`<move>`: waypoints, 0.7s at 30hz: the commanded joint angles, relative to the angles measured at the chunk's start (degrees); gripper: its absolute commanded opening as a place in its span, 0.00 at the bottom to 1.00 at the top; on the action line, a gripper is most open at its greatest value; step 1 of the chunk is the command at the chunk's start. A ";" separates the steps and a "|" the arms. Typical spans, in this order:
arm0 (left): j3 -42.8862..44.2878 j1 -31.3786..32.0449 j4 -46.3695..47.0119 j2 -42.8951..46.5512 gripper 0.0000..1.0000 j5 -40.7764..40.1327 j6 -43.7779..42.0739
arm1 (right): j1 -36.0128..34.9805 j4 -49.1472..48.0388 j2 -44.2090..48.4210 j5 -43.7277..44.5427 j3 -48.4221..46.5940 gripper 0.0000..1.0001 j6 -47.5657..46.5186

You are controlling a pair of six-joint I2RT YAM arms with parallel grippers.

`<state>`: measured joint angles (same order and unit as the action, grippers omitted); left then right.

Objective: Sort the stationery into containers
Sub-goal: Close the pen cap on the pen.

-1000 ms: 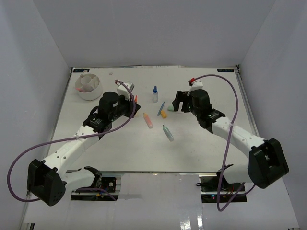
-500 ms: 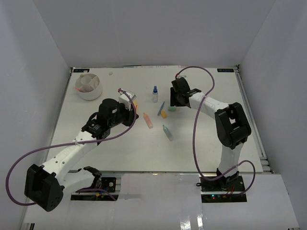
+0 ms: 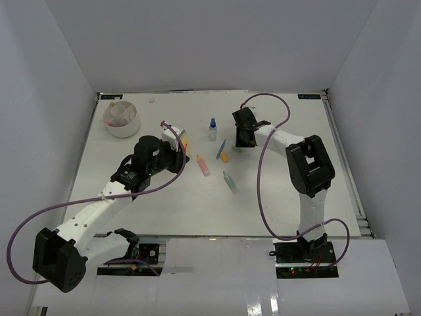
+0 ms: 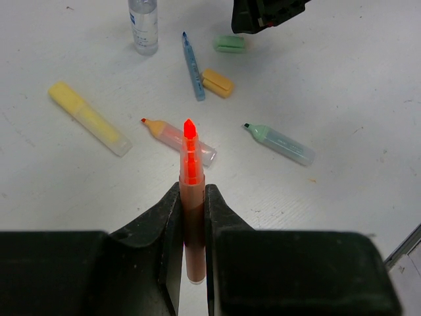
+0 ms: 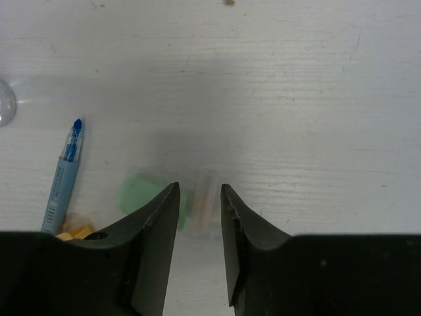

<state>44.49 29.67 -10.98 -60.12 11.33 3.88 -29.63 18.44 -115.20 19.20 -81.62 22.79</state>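
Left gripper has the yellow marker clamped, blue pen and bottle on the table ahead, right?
Not the yellow one: the left wrist view shows the left gripper clamped on an orange marker, while the yellow marker lies loose on the table. Blue pen and bottle are ahead on the table, as said.

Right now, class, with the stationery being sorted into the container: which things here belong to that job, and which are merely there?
Belong to the job: white divided tub, orange marker shut in the left gripper, yellow marker, pink marker, teal marker, blue pen, orange eraser, green eraser, clear bottle.

Merely there: purple cables, white walls.
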 commanded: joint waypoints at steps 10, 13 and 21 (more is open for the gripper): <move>-0.11 -0.23 0.52 1.85 0.00 0.27 -0.45 | 0.80 0.81 -3.19 2.24 -2.05 0.34 1.38; -0.11 -0.23 0.44 1.67 0.00 0.62 -0.54 | 0.80 0.72 -3.10 2.07 -1.52 0.32 1.38; -0.11 -0.23 0.61 1.67 0.00 2.46 -0.54 | 0.71 0.55 -0.83 2.33 -1.52 0.10 0.16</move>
<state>44.49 29.67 -10.96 -60.10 11.81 3.86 -29.21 18.92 -117.71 20.82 -82.19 23.42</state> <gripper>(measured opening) 0.240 0.134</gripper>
